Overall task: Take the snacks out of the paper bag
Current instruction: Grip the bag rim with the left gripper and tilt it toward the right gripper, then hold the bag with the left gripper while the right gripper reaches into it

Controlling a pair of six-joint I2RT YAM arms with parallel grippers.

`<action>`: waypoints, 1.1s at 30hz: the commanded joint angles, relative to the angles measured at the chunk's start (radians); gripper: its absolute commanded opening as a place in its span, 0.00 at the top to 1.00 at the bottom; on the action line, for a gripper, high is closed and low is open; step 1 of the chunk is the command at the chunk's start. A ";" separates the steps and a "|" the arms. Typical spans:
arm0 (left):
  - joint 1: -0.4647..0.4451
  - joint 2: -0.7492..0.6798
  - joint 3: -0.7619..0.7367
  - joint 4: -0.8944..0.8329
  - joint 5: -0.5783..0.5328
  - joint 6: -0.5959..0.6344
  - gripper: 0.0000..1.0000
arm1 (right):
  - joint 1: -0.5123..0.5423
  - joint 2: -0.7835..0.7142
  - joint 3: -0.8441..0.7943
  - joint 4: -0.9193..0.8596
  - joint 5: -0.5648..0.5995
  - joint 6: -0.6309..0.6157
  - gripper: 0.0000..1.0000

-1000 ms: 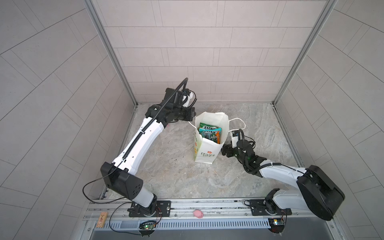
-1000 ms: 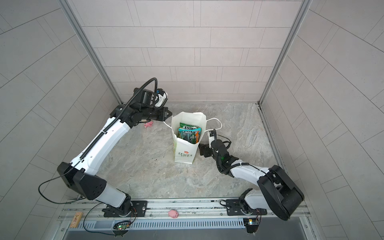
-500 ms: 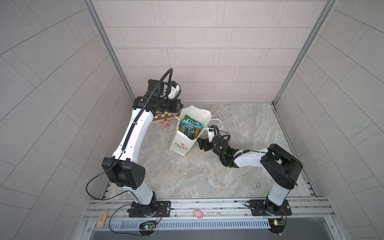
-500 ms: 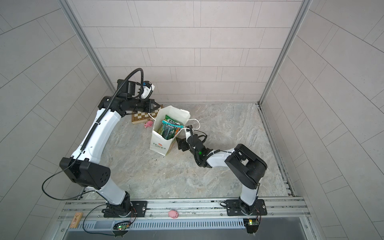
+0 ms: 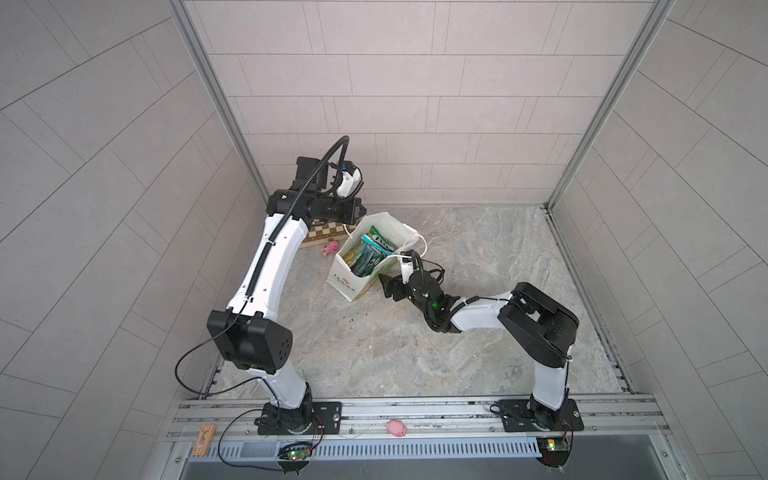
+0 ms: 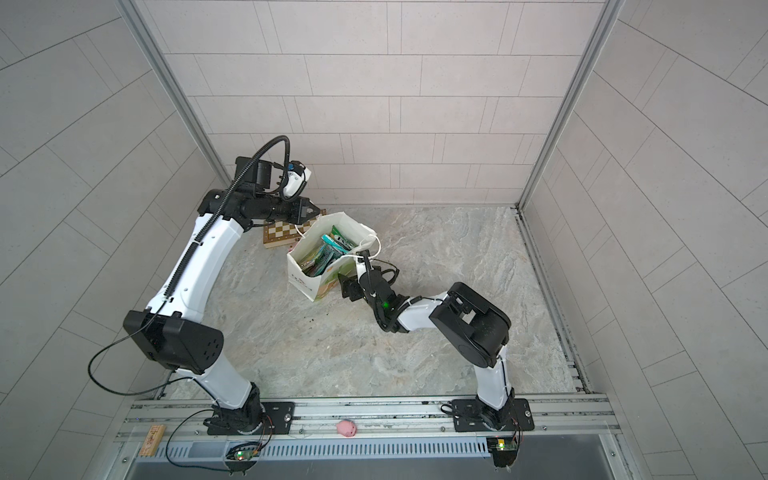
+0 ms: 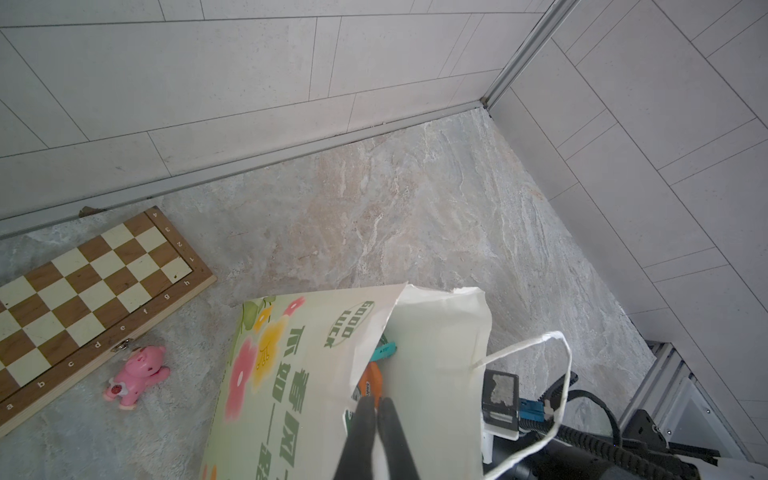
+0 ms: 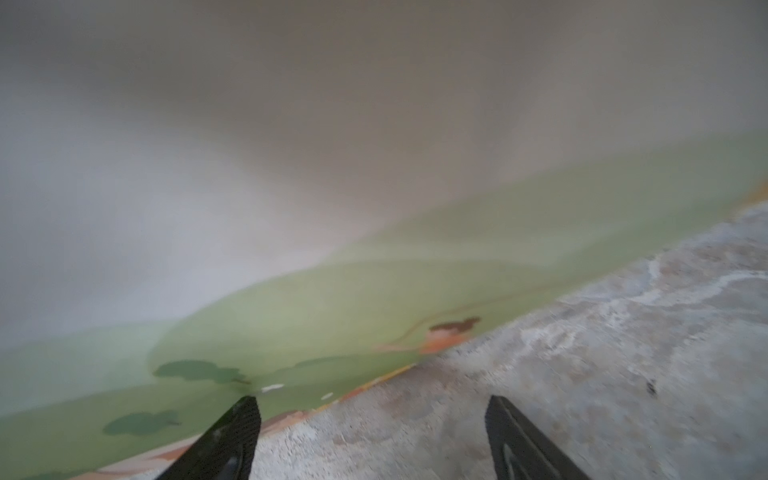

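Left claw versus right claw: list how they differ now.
The left claw is shut, pinching the bag by its left handle; the right claw is open and holds nothing. The left claw is up at the bag's mouth; the right claw sits low, beside the bag's base. Both are black and at the bag.

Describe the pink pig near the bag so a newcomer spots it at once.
Find the chessboard at the back left. Just off its latch edge, beside the paper bag, lies the pink toy pig. Unlike the pink toy on the front rail, it sits on the floor.
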 commanded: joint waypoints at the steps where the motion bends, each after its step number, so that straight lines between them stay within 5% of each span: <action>1: -0.010 -0.064 -0.041 0.096 0.042 -0.017 1.00 | -0.005 -0.100 -0.101 0.003 0.033 -0.030 0.11; 9: -0.037 -0.147 -0.154 0.176 0.011 -0.052 1.00 | -0.031 -0.305 -0.332 -0.187 0.155 -0.032 0.07; 17: -0.140 -0.209 -0.236 0.205 -0.047 -0.084 1.00 | -0.155 -0.522 -0.354 -0.614 0.396 0.121 0.08; 22: -0.231 -0.252 -0.296 0.233 -0.106 -0.101 1.00 | -0.231 -0.671 -0.337 -0.765 0.465 0.115 0.09; 25: -0.267 -0.276 -0.332 0.232 -0.136 -0.133 1.00 | -0.260 -0.769 -0.317 -0.794 0.383 0.037 0.10; 33: -0.316 -0.338 -0.454 0.334 -0.181 -0.264 1.00 | -0.262 -0.875 -0.160 -0.856 -0.114 -0.098 0.18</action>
